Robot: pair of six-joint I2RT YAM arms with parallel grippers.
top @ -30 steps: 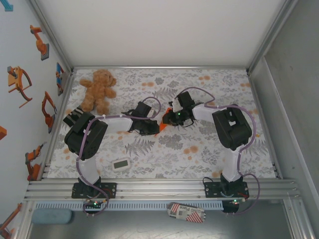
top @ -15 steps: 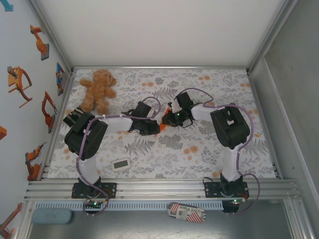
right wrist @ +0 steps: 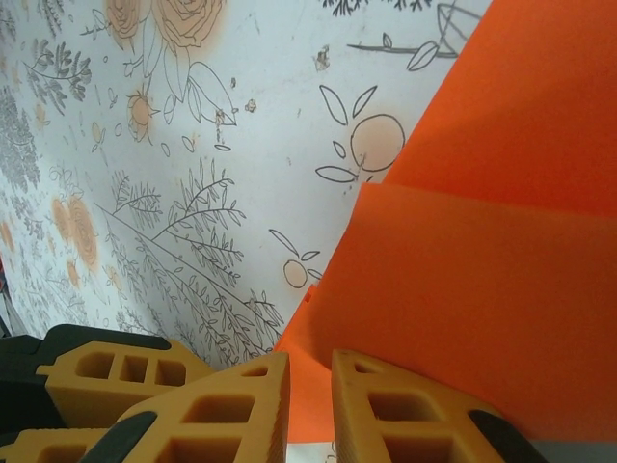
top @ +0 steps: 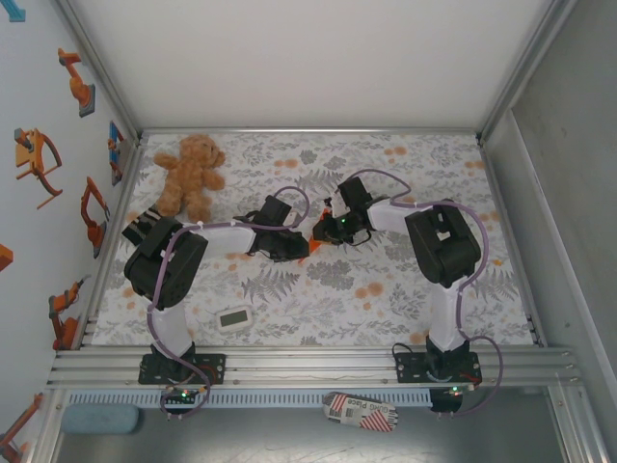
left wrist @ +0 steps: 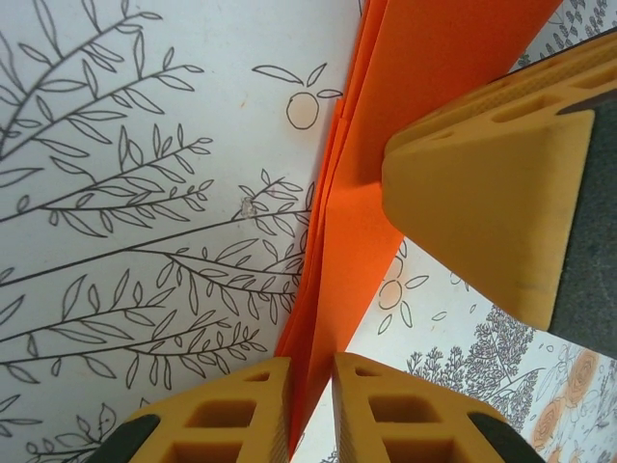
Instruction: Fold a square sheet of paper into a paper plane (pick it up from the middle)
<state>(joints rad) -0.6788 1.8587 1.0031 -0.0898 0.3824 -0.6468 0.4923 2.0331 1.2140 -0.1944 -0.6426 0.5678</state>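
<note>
The orange paper (top: 311, 249), folded into a narrow layered strip, lies on the table between the two grippers at mid-table. In the left wrist view the paper (left wrist: 405, 77) runs down between my left gripper's (left wrist: 310, 362) jaws. They stand slightly apart, with the paper against one finger and a thin gap beside the other. One finger (left wrist: 482, 212) of the right gripper presses on the paper further along. In the right wrist view my right gripper (right wrist: 310, 359) is slightly open at the paper's (right wrist: 482, 289) edge. From above, the left gripper (top: 301, 246) and right gripper (top: 323, 231) nearly touch.
A brown teddy bear (top: 190, 174) sits at the back left of the flower-patterned table (top: 386, 289). A small white timer (top: 233, 317) lies near the front left. Metal frame rails edge the table on all sides.
The right arm's elbow has shifted a little to the left, while its gripper has stayed almost in place. The paper stays between the two grippers.
</note>
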